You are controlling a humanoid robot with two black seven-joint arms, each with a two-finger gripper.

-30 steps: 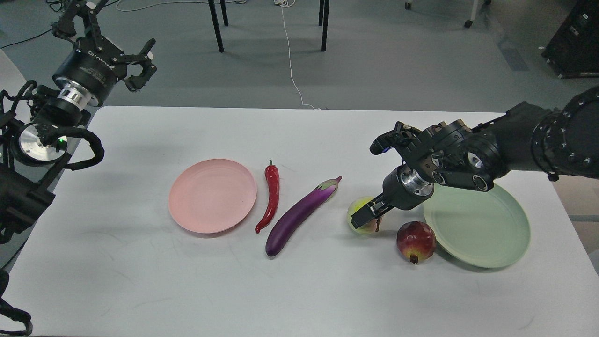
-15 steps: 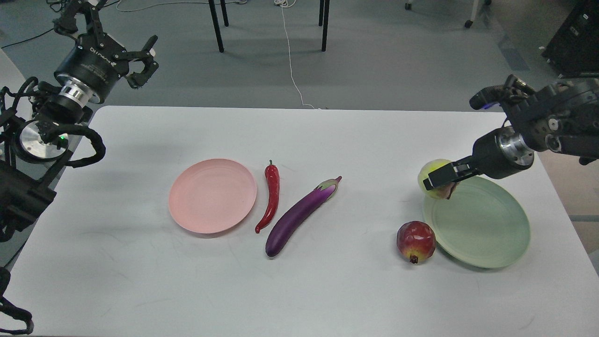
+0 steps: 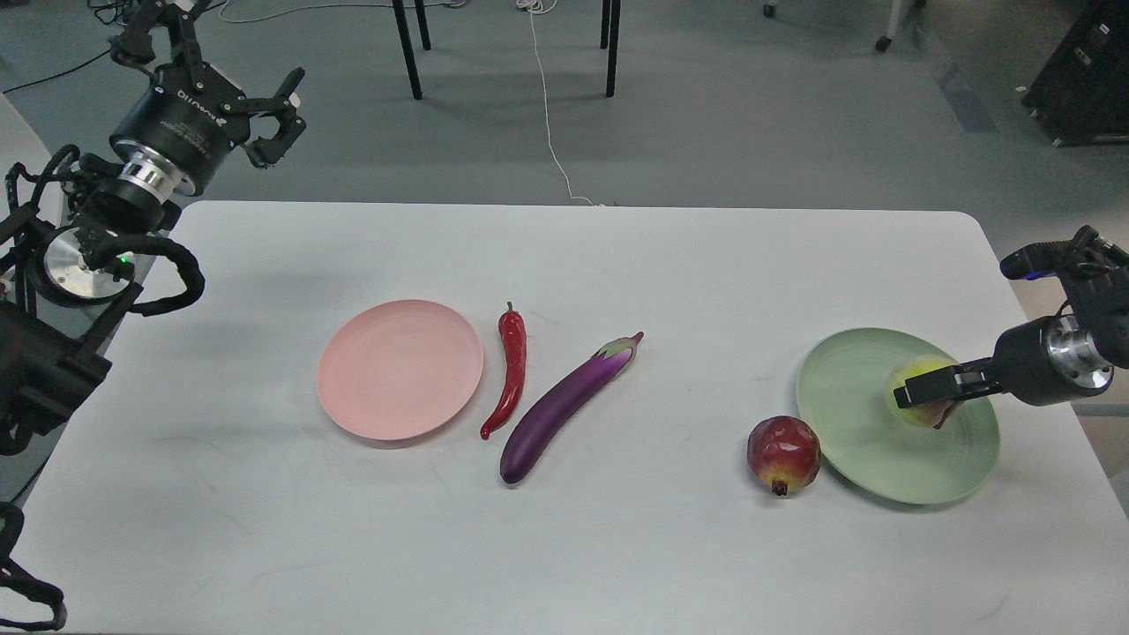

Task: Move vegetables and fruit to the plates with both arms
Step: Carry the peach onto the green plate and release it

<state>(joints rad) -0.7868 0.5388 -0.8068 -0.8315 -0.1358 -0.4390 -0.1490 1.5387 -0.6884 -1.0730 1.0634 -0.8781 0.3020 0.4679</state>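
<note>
My right gripper is shut on the yellow-green peach and holds it over the right part of the pale green plate. The dark red pomegranate lies on the table against that plate's left rim. The purple eggplant and the red chili pepper lie side by side at the table's middle. The salmon pink plate sits left of the chili and has nothing on it. My left gripper is open and raised beyond the table's far left corner.
The white table has a rounded far right corner. Black chair legs and a white cable are on the floor behind it. A dark cabinet stands at the far right.
My right gripper has carried the peach from the table beside the pomegranate to the right, over the green plate. My left gripper has stayed almost in place.
</note>
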